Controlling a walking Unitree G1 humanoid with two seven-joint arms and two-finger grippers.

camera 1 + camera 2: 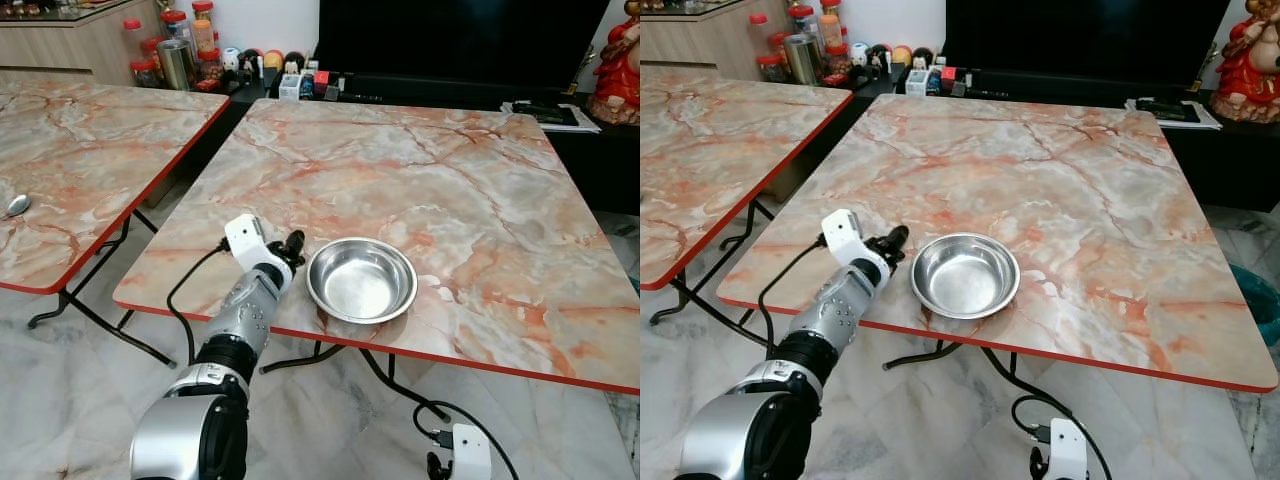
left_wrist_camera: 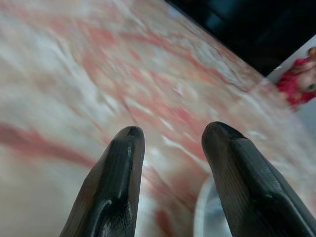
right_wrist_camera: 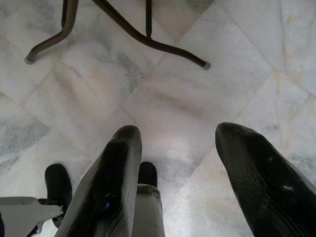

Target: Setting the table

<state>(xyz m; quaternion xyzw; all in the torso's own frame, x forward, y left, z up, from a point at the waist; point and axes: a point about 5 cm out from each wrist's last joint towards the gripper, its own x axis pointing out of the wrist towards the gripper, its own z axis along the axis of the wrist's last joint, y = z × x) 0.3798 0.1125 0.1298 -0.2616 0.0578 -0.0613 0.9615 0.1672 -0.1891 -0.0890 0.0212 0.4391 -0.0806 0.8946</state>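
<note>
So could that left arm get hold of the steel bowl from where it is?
Probably yes. The left pincer is open and sits just beside the steel bowl, near the table's front edge, with nothing between them. It would only need to close the small gap to the rim.

A round steel bowl [image 1: 361,280] sits upright and empty on the marble-patterned counter [image 1: 470,190], close to its red-trimmed near edge (its polished inside catches the light, the flat bottom paler than the sloping wall). On the neighbouring counter [image 1: 70,150], well apart, a small metal spoon [image 1: 17,205] lies near the front edge.
</note>
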